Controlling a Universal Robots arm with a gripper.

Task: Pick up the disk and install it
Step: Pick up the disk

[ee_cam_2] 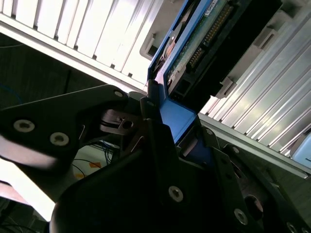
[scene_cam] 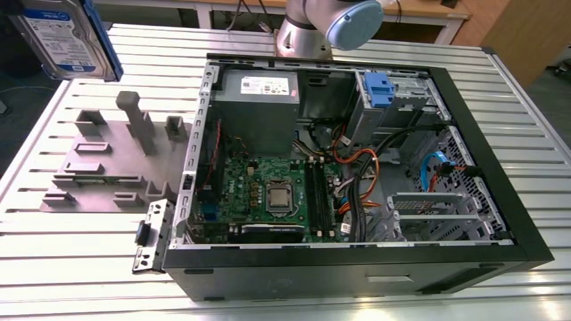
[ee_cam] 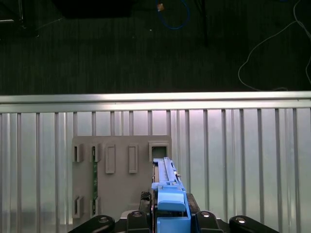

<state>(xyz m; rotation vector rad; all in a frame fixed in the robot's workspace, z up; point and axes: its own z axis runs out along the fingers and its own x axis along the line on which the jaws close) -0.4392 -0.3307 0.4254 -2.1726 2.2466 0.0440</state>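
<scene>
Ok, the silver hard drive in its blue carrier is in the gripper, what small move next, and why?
Probably carry the silver hard drive toward the open black computer case: the gripper is shut on it, and it hangs over the grey fixture beside the case.

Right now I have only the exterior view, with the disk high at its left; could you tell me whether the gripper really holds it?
Observer: Yes. In the second wrist view the gripper is clamped on the blue carrier of the disk.
Operator: What lies beneath it?
Observer: In the first wrist view, the grey fixture on the slatted table, with the disk edge-on above it.
Operator: And its hidden face?
Observer: A circuit board with connector pins.
</scene>
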